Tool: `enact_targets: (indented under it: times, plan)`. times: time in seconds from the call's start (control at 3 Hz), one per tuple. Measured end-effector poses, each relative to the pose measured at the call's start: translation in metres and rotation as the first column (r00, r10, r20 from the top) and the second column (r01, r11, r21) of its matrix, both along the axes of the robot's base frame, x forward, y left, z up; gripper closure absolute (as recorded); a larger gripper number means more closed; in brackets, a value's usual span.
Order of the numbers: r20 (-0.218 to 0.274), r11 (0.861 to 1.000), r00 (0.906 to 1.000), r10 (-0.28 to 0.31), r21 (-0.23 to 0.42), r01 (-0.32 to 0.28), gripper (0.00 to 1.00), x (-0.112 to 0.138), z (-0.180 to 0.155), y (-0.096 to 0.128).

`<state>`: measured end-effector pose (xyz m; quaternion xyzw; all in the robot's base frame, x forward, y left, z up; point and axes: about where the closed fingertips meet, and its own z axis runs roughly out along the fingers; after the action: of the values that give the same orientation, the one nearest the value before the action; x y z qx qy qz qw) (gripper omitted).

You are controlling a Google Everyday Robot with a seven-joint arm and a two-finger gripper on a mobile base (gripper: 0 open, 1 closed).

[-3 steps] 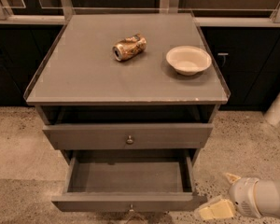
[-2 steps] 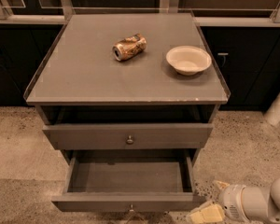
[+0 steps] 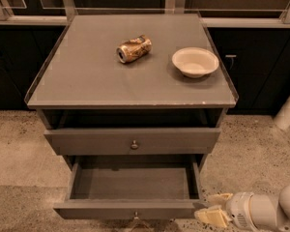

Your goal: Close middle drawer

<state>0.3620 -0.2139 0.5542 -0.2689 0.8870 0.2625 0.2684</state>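
Camera view: end effector (image 3: 209, 207), fingers spread and empty, has edged left to just beside the right end of the middle drawer (image 3: 130, 209), which stands pulled well out below the worktop (image 3: 101, 86); push looks set up, closing not yet begun.

No text can be read.

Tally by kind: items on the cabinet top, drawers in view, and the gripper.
Crushed can: 1
Bowl: 1
Drawers: 2 (upper drawer; middle drawer, pulled open)
Gripper, beside the middle drawer's front right corner: 1
Total: 5
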Motion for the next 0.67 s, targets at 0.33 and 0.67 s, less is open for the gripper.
enact_targets:
  times: [0.33, 0.67]
  plan:
    - [-0.039, 0.996, 0.997, -0.067, 0.054, 0.069, 0.65, -0.003, -0.032, -0.002]
    - [-0.116, 0.97, 0.9773, -0.177, 0.147, 0.193, 0.88, -0.001, -0.099, 0.002]
